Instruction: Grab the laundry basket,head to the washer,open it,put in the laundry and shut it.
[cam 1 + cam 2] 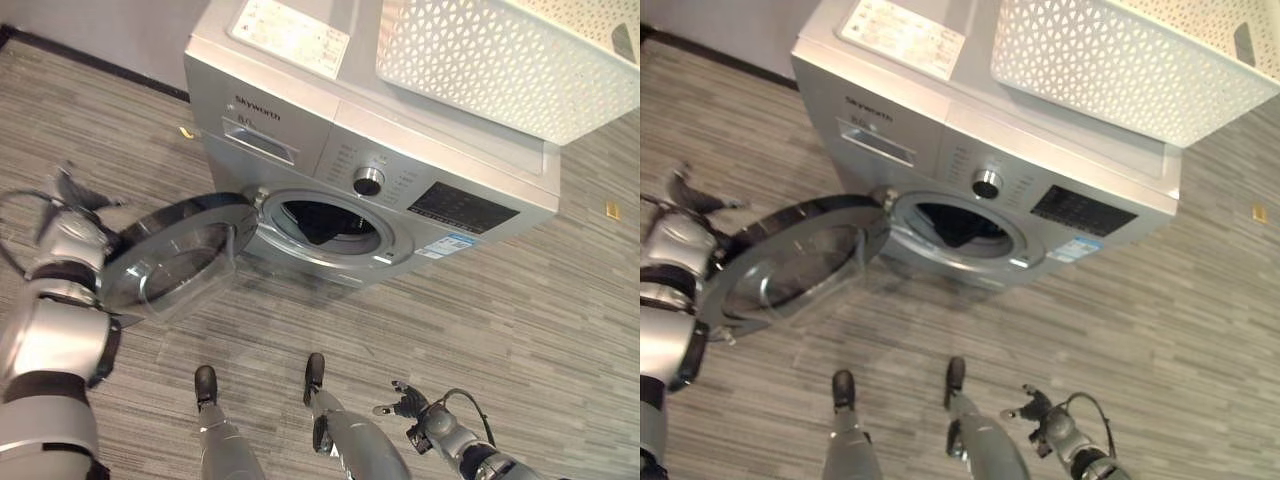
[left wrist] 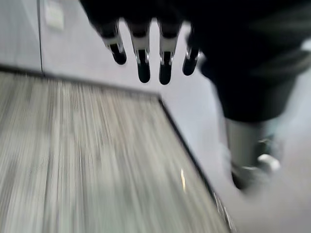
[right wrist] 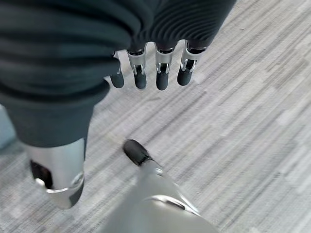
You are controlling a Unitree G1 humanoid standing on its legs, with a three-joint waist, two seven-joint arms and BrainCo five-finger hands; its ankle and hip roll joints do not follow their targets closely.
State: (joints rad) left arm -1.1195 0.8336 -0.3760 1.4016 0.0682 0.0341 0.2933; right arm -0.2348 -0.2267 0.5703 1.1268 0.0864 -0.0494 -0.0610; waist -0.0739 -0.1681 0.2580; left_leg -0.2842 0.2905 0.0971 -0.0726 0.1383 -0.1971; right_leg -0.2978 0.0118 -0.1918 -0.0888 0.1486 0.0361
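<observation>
The silver front-loading washer [image 1: 400,165] stands with its round door [image 1: 180,255] swung wide to the left. Dark laundry [image 1: 322,226] lies inside the drum. The white lattice laundry basket [image 1: 500,60] rests on the washer's top at the right. My left hand [image 1: 75,195] is beside the door's outer rim, and I cannot tell whether it touches the door. Its fingers [image 2: 143,58] are straight and hold nothing. My right hand [image 1: 410,405] hangs well above the floor in front of the washer, with its fingers [image 3: 163,68] relaxed and empty.
A grey wall with a dark baseboard [image 1: 90,58] runs behind and left of the washer. Small yellow marks sit on the striped floor at the right [image 1: 612,209] and by the washer's left side [image 1: 186,132]. Open floor lies in front of the washer.
</observation>
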